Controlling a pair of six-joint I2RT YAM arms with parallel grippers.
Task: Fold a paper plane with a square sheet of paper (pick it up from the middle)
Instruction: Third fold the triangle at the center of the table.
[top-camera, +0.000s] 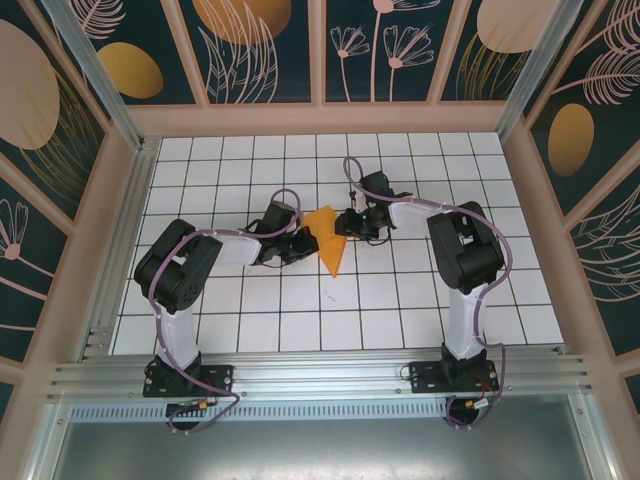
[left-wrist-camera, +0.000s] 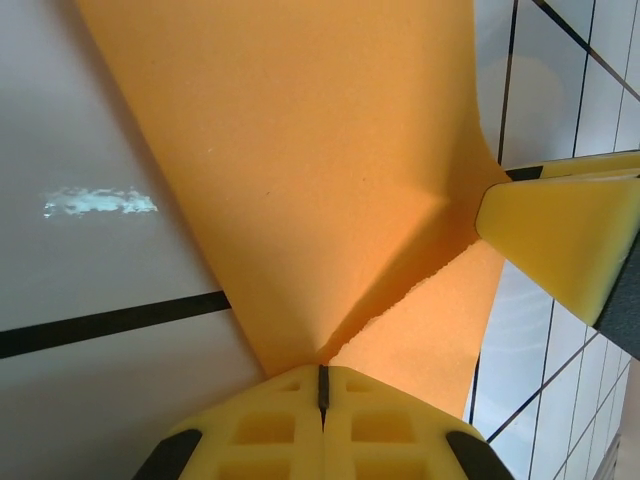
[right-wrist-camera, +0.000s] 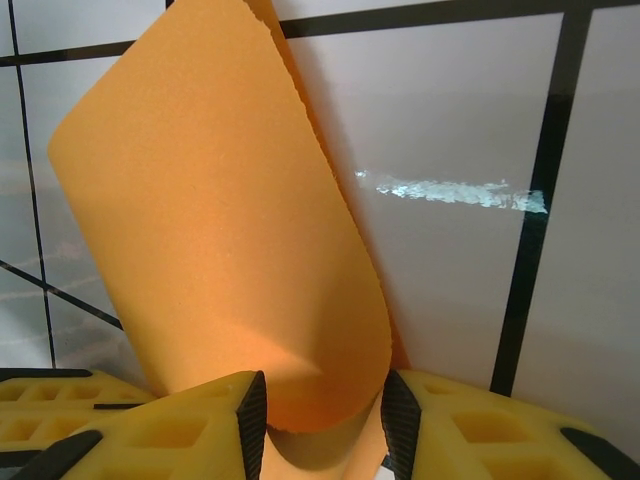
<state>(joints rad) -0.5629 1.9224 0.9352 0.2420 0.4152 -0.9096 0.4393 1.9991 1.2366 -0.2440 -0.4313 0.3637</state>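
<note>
"Creasing it, I'd say. See the paper? It lies mid-table, between the two arms, narrowed to a point aimed at the near edge."

"What has the left gripper got?"

"Its jaws are fully closed, pinching the paper right where a diagonal crease ends. That's the anchor."

"And the right gripper?"

"About half closed round a flap that curls up between its fingers. Both pads look to be touching the curl, so I'd call it a light hold, not a hard pinch."

"So how should it go?"

"My guess is the left one shouldn't budge, or the crease wanders. The right should carry the flap over low and slow, lay its edge along the centre line, then flatten it from the pinned end outward."

"Any risk?"

"It's a thin sheet with a ragged edge. Pull too hard against the left pinch and it tears or slips. Let the curl spring and the fold lands crooked. The two grippers sit close together, so room is tight."
</note>
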